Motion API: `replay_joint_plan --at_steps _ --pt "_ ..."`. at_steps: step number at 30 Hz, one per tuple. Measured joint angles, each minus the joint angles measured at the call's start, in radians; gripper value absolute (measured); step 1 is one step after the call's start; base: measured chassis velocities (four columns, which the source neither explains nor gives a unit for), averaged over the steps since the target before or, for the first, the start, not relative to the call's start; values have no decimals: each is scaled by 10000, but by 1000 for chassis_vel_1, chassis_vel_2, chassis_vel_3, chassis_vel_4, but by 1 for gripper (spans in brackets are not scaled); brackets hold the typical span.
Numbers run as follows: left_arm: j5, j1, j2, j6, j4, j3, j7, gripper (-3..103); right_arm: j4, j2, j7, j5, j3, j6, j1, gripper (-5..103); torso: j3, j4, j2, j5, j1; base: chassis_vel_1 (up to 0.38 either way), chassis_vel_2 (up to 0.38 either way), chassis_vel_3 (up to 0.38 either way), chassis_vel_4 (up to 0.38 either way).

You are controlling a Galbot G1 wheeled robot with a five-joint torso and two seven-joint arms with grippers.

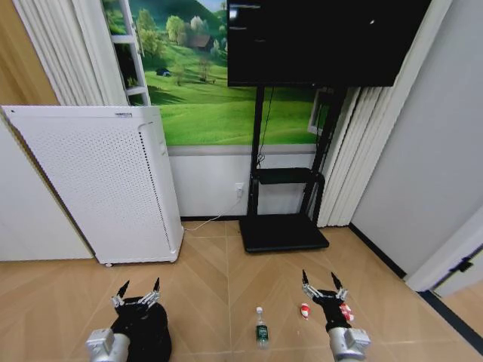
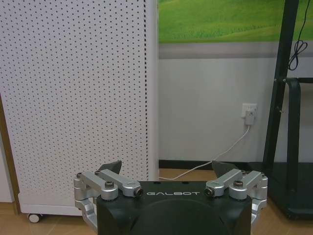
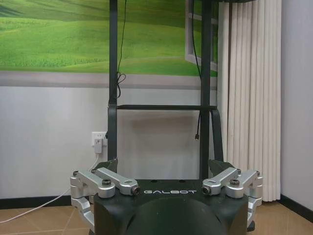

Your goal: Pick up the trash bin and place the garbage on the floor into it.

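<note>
The trash bin [image 1: 149, 336], small, black and bag-lined, stands on the floor at the lower left. My left gripper [image 1: 139, 286] hovers open just above and behind it; the left wrist view shows this left gripper [image 2: 167, 169] with jaws spread and nothing between them. The garbage lies on the wood floor: a clear bottle [image 1: 261, 329] with a green label in the middle, one red-and-white wrapper [image 1: 305, 310] to its right, and another wrapper [image 1: 347, 312] partly hidden by my right arm. My right gripper [image 1: 319, 279] is open above the wrappers, and in the right wrist view the right gripper [image 3: 164, 164] holds nothing.
A tall white perforated appliance [image 1: 106, 181] stands against the wall at left, plugged into a wall socket [image 2: 249, 113]. A black TV stand [image 1: 283, 230] with a screen [image 1: 317, 41] sits ahead at centre. A grey wall [image 1: 423, 151] closes the right side.
</note>
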State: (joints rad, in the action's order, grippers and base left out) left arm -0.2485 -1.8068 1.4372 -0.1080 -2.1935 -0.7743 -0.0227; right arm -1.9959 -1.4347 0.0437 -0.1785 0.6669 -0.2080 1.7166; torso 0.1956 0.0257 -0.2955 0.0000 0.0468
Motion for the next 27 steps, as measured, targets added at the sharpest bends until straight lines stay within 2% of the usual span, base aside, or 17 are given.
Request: replay_joint_plan --at_steps 12,27 --pt "-38 -2 -7 1 -5 -38 0 100 18 -71 -21 86 -51 -25 31 100 -202 0 306 0 -104 0 0 0 0" --pt "17 -16 25 26 -11 -49 -1 100 52 -74 -2 66 -27 -16 53 100 -734 0 1076 0 -343 0 0 0 0"
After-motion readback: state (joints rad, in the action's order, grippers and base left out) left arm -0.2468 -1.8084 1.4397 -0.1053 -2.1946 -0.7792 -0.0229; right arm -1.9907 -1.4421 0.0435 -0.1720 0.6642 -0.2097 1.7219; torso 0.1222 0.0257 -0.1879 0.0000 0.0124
